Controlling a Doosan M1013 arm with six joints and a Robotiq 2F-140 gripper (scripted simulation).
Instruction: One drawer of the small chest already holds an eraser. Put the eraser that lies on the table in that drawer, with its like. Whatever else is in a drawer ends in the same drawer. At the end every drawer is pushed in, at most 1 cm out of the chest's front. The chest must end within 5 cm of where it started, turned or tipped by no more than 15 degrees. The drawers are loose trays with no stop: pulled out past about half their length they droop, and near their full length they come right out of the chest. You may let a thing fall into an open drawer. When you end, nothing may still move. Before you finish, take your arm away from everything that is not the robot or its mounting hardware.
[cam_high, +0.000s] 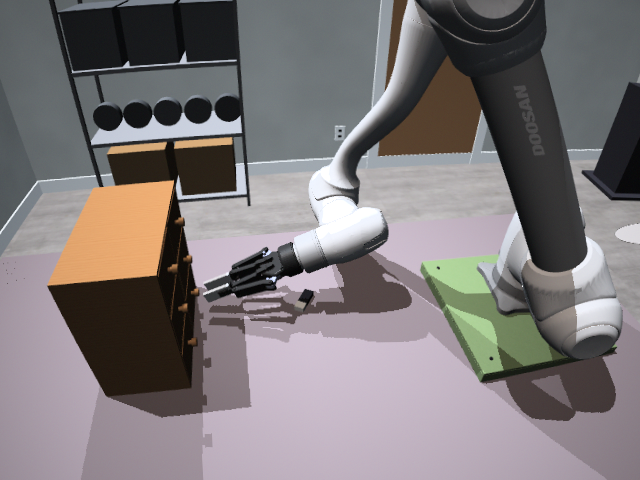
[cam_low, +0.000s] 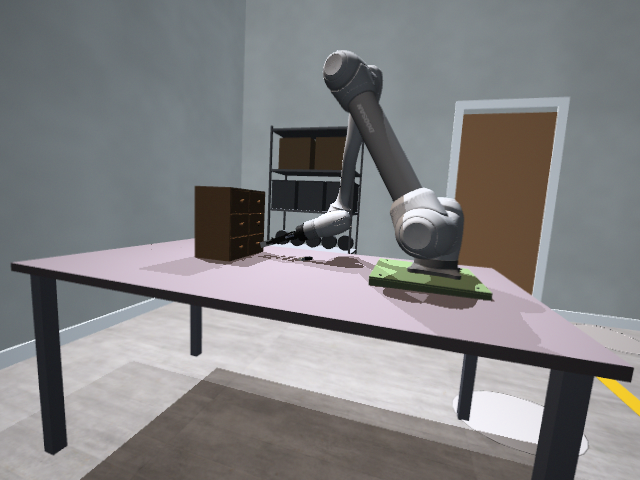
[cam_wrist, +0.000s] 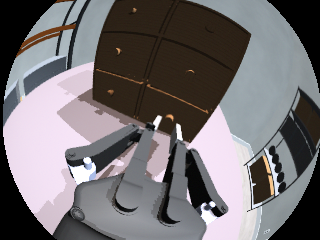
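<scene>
The small brown chest (cam_high: 121, 284) stands at the table's left, with six drawers in three rows, all pushed in; it also shows in the exterior view (cam_low: 227, 222) and the wrist view (cam_wrist: 174, 60). My gripper (cam_high: 210, 289) lies low and level, pointing at the chest's front, its fingers narrowed to a small gap and empty. In the wrist view the fingertips sit just short of the knob (cam_wrist: 170, 118) of the bottom right drawer. The eraser (cam_high: 304, 299), dark with a pale end, lies on the table behind the gripper, under the wrist.
The arm's green base plate (cam_high: 496, 315) sits at the table's right. A metal shelf (cam_high: 155, 98) with boxes and dark cylinders stands on the floor behind the table. The arm's forearm hangs low over the eraser's area.
</scene>
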